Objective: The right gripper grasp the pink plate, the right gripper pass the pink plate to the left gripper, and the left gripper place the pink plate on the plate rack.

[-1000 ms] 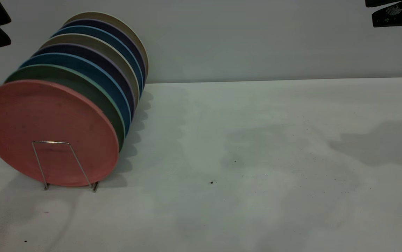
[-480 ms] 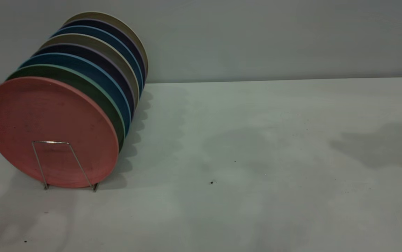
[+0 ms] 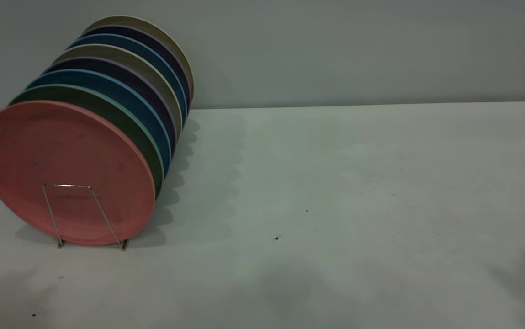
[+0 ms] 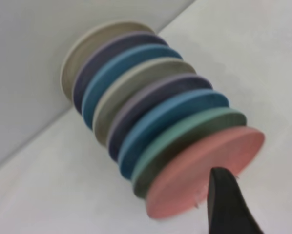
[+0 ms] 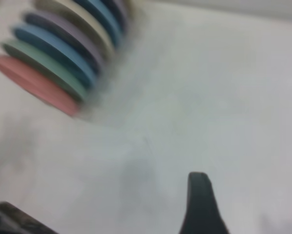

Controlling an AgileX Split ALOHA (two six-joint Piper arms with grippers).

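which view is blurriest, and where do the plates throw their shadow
Right wrist view is the most smeared, the pink plate and its neighbours streaked; left wrist view is only mildly soft; exterior view is sharp, with the plates' scalloped shadow on the table at their right.

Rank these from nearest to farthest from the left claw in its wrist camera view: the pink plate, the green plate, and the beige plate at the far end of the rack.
1. The pink plate, at the rack's front end, right by the left gripper.
2. The green plate, directly behind the pink one.
3. The beige end plate, at the back by the wall.
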